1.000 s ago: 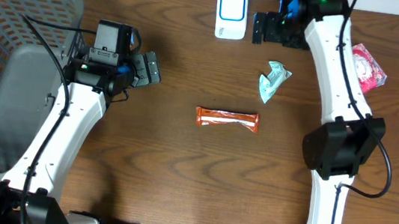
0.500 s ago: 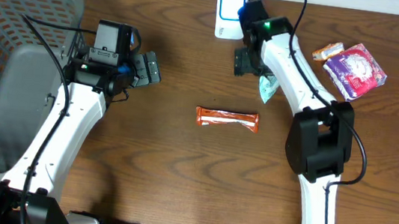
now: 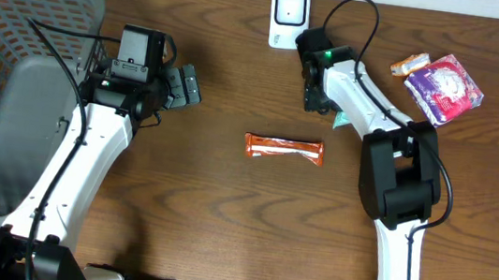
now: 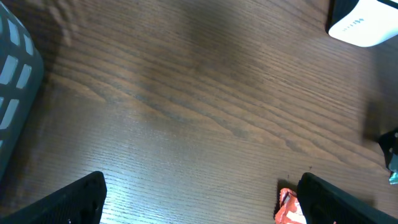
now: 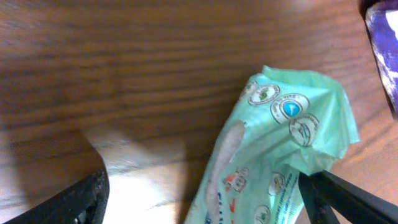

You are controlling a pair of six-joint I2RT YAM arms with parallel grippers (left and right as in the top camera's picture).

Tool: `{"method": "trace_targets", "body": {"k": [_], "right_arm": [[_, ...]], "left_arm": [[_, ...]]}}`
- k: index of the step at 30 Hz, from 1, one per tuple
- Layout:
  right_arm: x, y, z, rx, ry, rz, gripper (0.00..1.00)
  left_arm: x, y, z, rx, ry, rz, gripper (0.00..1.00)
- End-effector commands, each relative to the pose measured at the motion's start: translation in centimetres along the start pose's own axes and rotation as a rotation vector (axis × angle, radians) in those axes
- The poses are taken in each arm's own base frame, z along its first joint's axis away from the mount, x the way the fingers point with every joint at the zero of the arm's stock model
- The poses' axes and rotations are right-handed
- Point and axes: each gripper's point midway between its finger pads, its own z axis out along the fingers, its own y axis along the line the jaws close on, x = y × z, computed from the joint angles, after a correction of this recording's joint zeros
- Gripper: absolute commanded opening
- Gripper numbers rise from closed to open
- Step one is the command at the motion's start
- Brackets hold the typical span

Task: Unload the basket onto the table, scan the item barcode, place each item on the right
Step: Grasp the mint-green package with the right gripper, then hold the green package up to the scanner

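Observation:
A pale green packet [image 5: 280,143] lies on the wooden table, and my right gripper [image 5: 205,199] stands open low over it, one finger on each side. From overhead only a green corner [image 3: 337,121] shows beside the right gripper [image 3: 317,89]. The white scanner [image 3: 288,16] stands at the back edge just behind it. An orange bar [image 3: 283,149] lies mid-table. My left gripper [image 3: 183,85] hovers open to the left with nothing between its fingers. In the left wrist view the bar's end [image 4: 288,208] sits by the right finger [image 4: 339,200], and the scanner [image 4: 367,22] shows top right.
A grey mesh basket [image 3: 20,1] with a grey liner [image 3: 19,133] stands at the left edge. A purple packet [image 3: 444,87] and a small orange packet [image 3: 411,62] lie at the back right.
The right arm swung from the back edge beside the scanner toward the front and came down over the green packet, now mostly covering it. The left arm has not moved.

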Motion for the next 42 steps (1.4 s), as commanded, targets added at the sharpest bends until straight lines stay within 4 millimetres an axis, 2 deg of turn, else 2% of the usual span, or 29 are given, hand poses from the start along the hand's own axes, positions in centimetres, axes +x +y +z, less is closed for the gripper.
{"method": "trace_targets", "body": {"k": [1,3,5,7,10,13,17,22,24,27,28,30,31,33,35,36,37,38,41,42], "right_arm": [[1.7,-1.4,1.5,0.037,0.067,-0.003,0.96],[0.8,-2.0,0.1,0.001,0.066,0.020,0.99],[-0.5,-2.0,-2.1,-0.117,0.068,0.030,0.99],[-1.7,-2.8,-4.5,-0.244,0.071,0.036,0.99],[-1.9,-4.7,-6.1,-0.385,0.098,0.050,0.99],[-0.4,-6.5,-5.3,-0.563,0.201,0.060,0.99],[0.0,-5.0,-4.4,-0.902,0.221,0.126,0.98],[1.8,-3.5,-0.1,-0.918,0.238,0.232,0.92],[2.1,-2.8,0.9,-0.918,0.231,0.259,0.89],[2.0,-1.9,2.1,-0.918,0.193,0.298,0.67],[1.9,-1.8,2.3,-0.918,0.191,0.312,0.55],[1.8,-1.8,2.3,-0.919,0.204,0.350,0.03],[1.6,-1.7,2.1,-0.925,0.207,0.364,0.01],[0.5,-1.1,0.8,-1.006,0.199,0.390,0.01],[-2.2,-0.2,-2.3,-1.188,0.145,0.403,0.01],[-4.1,0.0,-4.3,-1.287,0.109,0.416,0.01],[-5.2,0.1,-5.4,-1.337,0.085,0.421,0.01],[-7.6,0.1,-7.7,-1.430,0.017,0.426,0.01],[-11.8,0.3,-11.6,-1.539,-0.142,0.435,0.01],[-13.7,0.9,-13.6,-1.568,-0.241,0.440,0.01]], "left_arm": [[-1.4,-0.4,-1.2,0.011,-0.047,-0.013,0.98],[-1.4,-0.4,-1.2,0.011,-0.047,-0.013,0.98],[-1.4,-0.4,-1.2,0.011,-0.047,-0.013,0.98],[-1.4,-0.4,-1.2,0.011,-0.047,-0.013,0.98],[-1.4,-0.4,-1.2,0.011,-0.047,-0.013,0.98],[-1.4,-0.4,-1.2,0.011,-0.047,-0.013,0.98],[-1.4,-0.4,-1.2,0.011,-0.047,-0.013,0.98],[-1.4,-0.4,-1.2,0.011,-0.047,-0.013,0.98],[-1.4,-0.4,-1.2,0.011,-0.047,-0.013,0.98],[-1.4,-0.4,-1.2,0.011,-0.047,-0.013,0.98],[-1.4,-0.4,-1.2,0.011,-0.047,-0.013,0.98],[-1.4,-0.4,-1.2,0.011,-0.047,-0.013,0.98],[-1.4,-0.4,-1.2,0.011,-0.047,-0.013,0.98],[-1.4,-0.4,-1.2,0.011,-0.047,-0.013,0.98],[-1.4,-0.4,-1.2,0.011,-0.047,-0.013,0.98],[-1.4,-0.4,-1.2,0.011,-0.047,-0.013,0.98],[-1.4,-0.4,-1.2,0.011,-0.047,-0.013,0.98],[-1.4,-0.4,-1.2,0.011,-0.047,-0.013,0.98],[-1.4,-0.4,-1.2,0.011,-0.047,-0.013,0.98],[-1.4,-0.4,-1.2,0.011,-0.047,-0.013,0.98]]}}
